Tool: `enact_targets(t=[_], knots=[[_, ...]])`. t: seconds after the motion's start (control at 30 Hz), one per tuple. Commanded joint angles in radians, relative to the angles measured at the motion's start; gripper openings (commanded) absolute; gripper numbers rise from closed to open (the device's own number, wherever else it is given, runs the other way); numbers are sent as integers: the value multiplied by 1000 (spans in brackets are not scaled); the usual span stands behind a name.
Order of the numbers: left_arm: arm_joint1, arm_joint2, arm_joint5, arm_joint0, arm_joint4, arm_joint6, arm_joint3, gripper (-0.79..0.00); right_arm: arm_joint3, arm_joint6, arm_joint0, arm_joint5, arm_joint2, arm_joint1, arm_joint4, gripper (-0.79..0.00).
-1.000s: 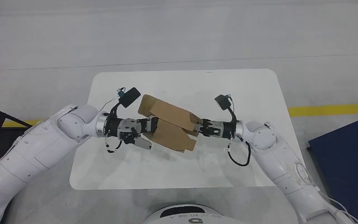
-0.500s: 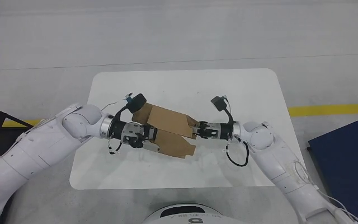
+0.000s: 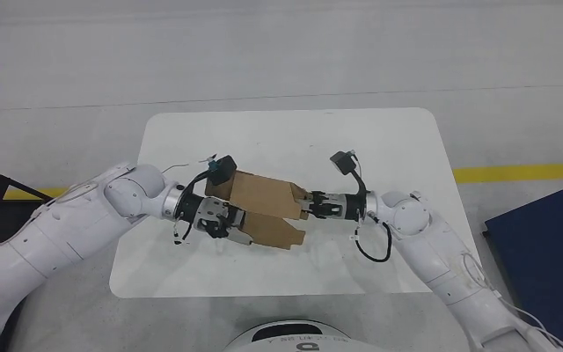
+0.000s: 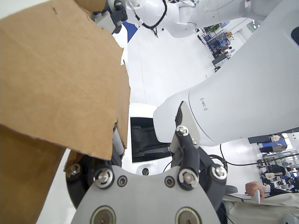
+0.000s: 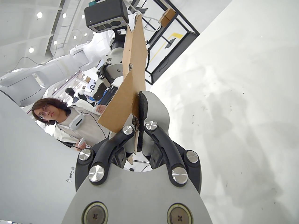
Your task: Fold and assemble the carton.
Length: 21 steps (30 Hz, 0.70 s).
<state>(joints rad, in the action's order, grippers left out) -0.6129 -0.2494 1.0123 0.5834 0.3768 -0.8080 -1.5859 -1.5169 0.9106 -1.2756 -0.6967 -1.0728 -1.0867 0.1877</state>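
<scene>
The left gripper (image 3: pixel 225 223) sits at the carton's left end, over the left-middle of the worktop (image 3: pixel 378 150). Its fingers stand wide apart. In the left wrist view one finger (image 4: pixel 184 122) is bare and clear of the cardboard. The other is hidden behind a hanging flap, so the brown panel lies against that side and is not squeezed between the two. The carton (image 3: pixel 264 201), a partly folded piece of brown cardboard, stretches between the two grippers across the worktop's middle. Its left end is slightly farther from the robot, and a lower flap juts toward the robot. Whether it touches the worktop I cannot tell. The right gripper (image 3: pixel 307 208) has the carton's right end, clamped on a thin cardboard edge, with one pad (image 5: pixel 142 104) pressed flat against it.
</scene>
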Motion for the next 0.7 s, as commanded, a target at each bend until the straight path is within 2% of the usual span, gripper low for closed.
enact_targets(t=[0.0,0.03,0.23,0.27,0.3,0.33,0.37,0.53,0.67], knots=[[-2,-3,0,-8,9,0,4,-686,-1,0,-1,2,-1,1,-1,-785],[-2,-8,0,-10,20,0,7,-785,-2,0,-2,3,-1,2,-3,-785],[1,-62,0,7,45,0,29,-785,-12,4,-7,-8,2,5,-13,-785],[0,-73,0,14,49,0,33,-785,-15,8,-8,-13,3,5,-11,-708],[0,-86,0,22,59,0,39,-785,-17,12,-9,-19,4,6,-11,-514],[0,-100,0,30,62,0,46,-785,-19,14,-9,-26,3,7,-10,-111],[-1,-114,0,39,66,0,50,-785,-22,16,-11,-35,2,8,-10,0],[-5,-185,0,95,102,0,66,-785,-31,8,-21,-69,-13,14,-12,0],[-9,-238,0,147,202,0,84,-785,-26,-88,-43,-106,-58,17,-16,0]])
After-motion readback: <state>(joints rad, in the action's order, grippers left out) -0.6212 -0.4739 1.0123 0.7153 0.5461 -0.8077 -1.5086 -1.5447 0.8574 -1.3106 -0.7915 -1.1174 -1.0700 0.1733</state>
